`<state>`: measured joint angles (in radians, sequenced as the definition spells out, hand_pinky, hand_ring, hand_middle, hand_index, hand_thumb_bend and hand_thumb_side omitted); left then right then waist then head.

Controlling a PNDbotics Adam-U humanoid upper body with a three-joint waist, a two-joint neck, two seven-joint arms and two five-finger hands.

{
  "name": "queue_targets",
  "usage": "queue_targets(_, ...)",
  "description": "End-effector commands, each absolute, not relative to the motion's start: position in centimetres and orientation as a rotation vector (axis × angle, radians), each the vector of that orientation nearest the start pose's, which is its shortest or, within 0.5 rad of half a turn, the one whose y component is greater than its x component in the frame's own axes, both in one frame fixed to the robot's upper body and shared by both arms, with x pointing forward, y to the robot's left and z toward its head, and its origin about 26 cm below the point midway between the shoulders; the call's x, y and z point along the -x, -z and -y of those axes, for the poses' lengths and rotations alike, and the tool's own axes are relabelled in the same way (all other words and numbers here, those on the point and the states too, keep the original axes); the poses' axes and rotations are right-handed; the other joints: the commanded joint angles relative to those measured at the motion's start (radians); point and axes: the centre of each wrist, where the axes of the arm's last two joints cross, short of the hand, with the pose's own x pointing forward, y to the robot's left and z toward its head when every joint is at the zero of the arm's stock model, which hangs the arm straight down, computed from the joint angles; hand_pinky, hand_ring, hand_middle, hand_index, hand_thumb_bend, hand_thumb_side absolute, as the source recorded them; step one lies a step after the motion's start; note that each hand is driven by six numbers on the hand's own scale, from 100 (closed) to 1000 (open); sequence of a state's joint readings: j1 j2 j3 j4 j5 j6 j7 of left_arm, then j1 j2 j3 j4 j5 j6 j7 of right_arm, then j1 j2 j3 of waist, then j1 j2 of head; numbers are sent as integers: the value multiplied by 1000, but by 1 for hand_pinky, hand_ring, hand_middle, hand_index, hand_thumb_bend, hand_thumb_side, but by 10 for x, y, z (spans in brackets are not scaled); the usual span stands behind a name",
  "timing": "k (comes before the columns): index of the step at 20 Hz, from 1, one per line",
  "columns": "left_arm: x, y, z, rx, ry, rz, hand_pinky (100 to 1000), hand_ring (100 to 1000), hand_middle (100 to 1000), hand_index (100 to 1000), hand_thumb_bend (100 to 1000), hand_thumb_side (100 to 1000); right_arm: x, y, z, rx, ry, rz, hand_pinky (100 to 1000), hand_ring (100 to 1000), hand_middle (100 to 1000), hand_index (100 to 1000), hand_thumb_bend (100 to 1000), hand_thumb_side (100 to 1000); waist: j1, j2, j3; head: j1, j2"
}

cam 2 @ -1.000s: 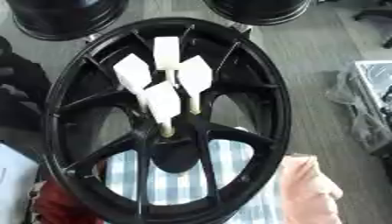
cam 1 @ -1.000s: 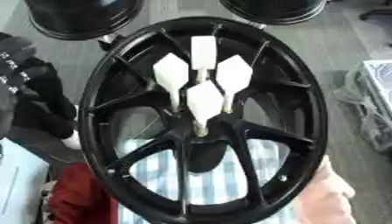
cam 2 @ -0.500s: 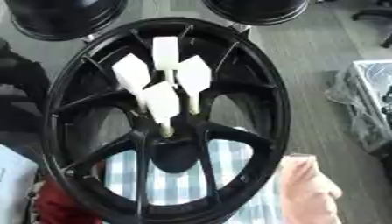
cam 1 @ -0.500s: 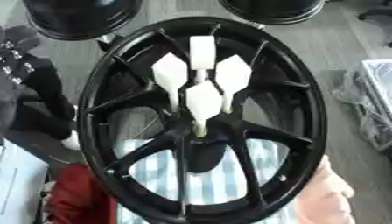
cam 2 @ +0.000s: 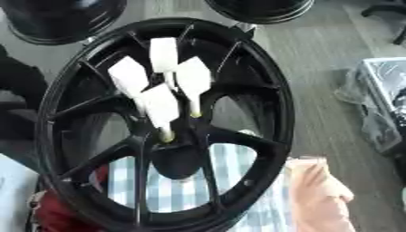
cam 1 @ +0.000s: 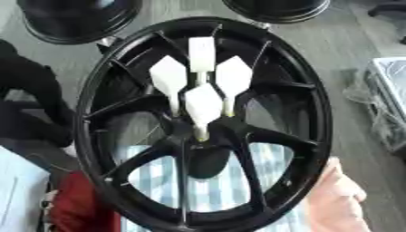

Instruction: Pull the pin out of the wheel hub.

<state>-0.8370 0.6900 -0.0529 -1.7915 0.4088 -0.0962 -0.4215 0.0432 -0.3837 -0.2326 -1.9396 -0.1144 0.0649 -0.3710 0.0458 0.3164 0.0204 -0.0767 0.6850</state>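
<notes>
At hub: four white pins (cam 1: pixel 204 106) seated | black wheel (cam 1: pixel 305 136) face up

Black, bulky clothing (cam 1: pixel 31 104) at left edge; details indistinct.

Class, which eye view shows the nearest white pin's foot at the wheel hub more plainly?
The right eye view: the nearest pin ends in a yellowish foot clear of the spokes at the hub. The left eye view shows the same pin, its foot less distinct.

A grey floor (cam 1: pixel 349 50) is seen below the black wheel (cam 1: pixel 202 122), which is set over a blue-and-white checked cloth (cam 1: pixel 214 190), two more dark rims (cam 1: pixel 75 18) behind.
</notes>
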Motion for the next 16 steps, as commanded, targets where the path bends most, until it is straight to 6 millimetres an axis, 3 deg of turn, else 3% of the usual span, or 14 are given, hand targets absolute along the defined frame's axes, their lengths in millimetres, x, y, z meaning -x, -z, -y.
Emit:
queue_targets(1, -332, -393, -275, -136, -1731, -3070, 758, 869, 782, 800, 100, 642, -249, -133, 366, 657, 180, 1902, 726, 736, 713, 838, 100, 550, 1, -27, -1, -5, 5)
queue_targets(5, -338, -418, -265, -19, -2037, -2808, 764, 868, 786, 805, 100, 667, -248, -132, 366, 658, 171, 1895, 726, 736, 712, 838, 100, 551, 5, -29, -3, -10, 8)
queue_targets(9, -344, -429, -243, 106, -2389, -2477, 782, 875, 804, 826, 100, 857, -247, -131, 366, 659, 165, 1889, 726, 735, 712, 838, 100, 551, 10, -30, -5, -15, 7)
queue_targets(16, -358, -420, -193, 275, -2562, -2156, 790, 818, 771, 832, 100, 943, -247, -129, 365, 660, 153, 1880, 726, 735, 712, 838, 100, 548, 13, -32, -6, -22, 8)
